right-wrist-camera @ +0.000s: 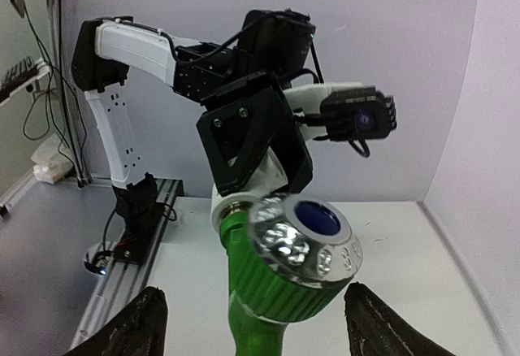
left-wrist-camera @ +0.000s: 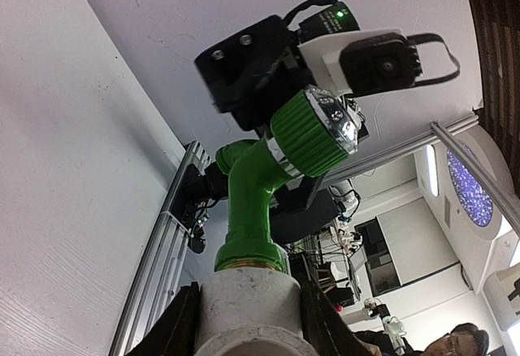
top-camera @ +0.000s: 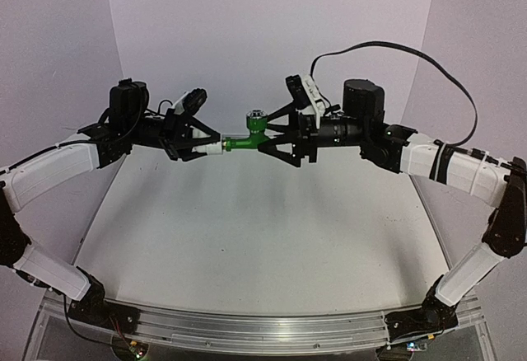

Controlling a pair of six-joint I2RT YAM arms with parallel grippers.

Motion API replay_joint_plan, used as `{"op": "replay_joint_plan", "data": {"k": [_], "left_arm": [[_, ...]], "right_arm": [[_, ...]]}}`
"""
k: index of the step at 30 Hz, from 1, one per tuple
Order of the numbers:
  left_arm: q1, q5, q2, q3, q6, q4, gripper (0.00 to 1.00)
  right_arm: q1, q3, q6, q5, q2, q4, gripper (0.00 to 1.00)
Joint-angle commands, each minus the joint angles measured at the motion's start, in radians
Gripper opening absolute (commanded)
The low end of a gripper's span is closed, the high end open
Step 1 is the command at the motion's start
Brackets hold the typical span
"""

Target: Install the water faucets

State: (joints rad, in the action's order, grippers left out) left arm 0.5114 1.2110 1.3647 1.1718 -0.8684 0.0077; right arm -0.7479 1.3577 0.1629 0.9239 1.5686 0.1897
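Observation:
The green faucet (top-camera: 245, 138) hangs in the air above the table, between my two grippers. Its angled stem carries a round silvery knob (top-camera: 256, 119) with a blue centre (right-wrist-camera: 318, 219). Its threaded end sits in the white fitting (top-camera: 212, 147). My left gripper (top-camera: 216, 147) is shut on that fitting (left-wrist-camera: 248, 307), one black finger on each side, and the green stem (left-wrist-camera: 250, 201) rises out of it. My right gripper (top-camera: 263, 142) straddles the faucet's other end. In the right wrist view its fingers (right-wrist-camera: 150, 323) stand wide apart from the green body (right-wrist-camera: 268, 299).
The white table (top-camera: 247, 237) lies well below both grippers. An aluminium rail (top-camera: 247, 328) with the arm bases runs along the near edge. Pale walls close in the back and sides. A black cable (top-camera: 428, 60) loops above the right arm.

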Motion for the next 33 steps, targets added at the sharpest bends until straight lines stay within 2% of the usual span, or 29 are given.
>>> {"op": "replay_joint_plan", "data": {"k": [1,9,12,16,17,20,22,23,24,26,28,30,31,32,33], "left_arm": [[-0.001,0.036,-0.009,0.068,0.031,0.069,0.00],[-0.001,0.044,-0.010,0.058,0.035,0.070,0.00],[-0.001,0.044,-0.009,0.055,0.039,0.070,0.00],[-0.001,0.045,-0.005,0.054,0.043,0.070,0.00],[-0.001,0.046,-0.004,0.056,0.043,0.070,0.00],[-0.001,0.042,-0.003,0.062,0.053,0.070,0.00],[0.000,0.028,-0.010,0.063,0.085,0.068,0.00],[0.000,0.015,-0.015,0.063,0.117,0.068,0.00],[-0.001,-0.007,-0.024,0.063,0.154,0.063,0.00],[0.000,-0.052,-0.054,0.073,0.343,0.026,0.00],[0.027,-0.182,-0.115,0.064,0.687,-0.088,0.00],[0.098,-0.351,-0.193,-0.017,1.217,-0.138,0.00],[0.127,-0.409,-0.233,-0.059,1.409,-0.142,0.00],[0.150,-0.470,-0.244,-0.096,1.581,-0.125,0.00],[0.159,-0.512,-0.237,-0.100,1.677,-0.112,0.00]], "right_arm": [[-0.007,0.074,-0.257,0.016,0.055,0.003,0.73],[-0.007,0.099,-0.520,0.041,0.109,0.136,0.60],[-0.007,0.112,-0.573,0.051,0.123,0.143,0.48],[-0.008,0.111,-0.648,0.099,0.135,0.182,0.47],[-0.008,0.113,-0.663,0.101,0.138,0.184,0.42],[-0.009,0.118,-0.729,0.112,0.150,0.198,0.21],[-0.010,0.111,-0.832,0.121,0.163,0.237,0.06],[-0.010,0.107,-0.886,0.126,0.169,0.263,0.00],[-0.011,0.105,-0.948,0.125,0.175,0.281,0.00],[-0.010,0.110,-1.048,0.118,0.184,0.299,0.00],[-0.010,0.123,-1.171,0.109,0.197,0.304,0.00],[-0.010,0.146,-1.277,0.117,0.214,0.305,0.00],[-0.010,0.159,-1.322,0.128,0.224,0.306,0.00],[-0.010,0.183,-1.372,0.148,0.240,0.306,0.00],[-0.009,0.209,-1.416,0.167,0.257,0.305,0.00]]}}
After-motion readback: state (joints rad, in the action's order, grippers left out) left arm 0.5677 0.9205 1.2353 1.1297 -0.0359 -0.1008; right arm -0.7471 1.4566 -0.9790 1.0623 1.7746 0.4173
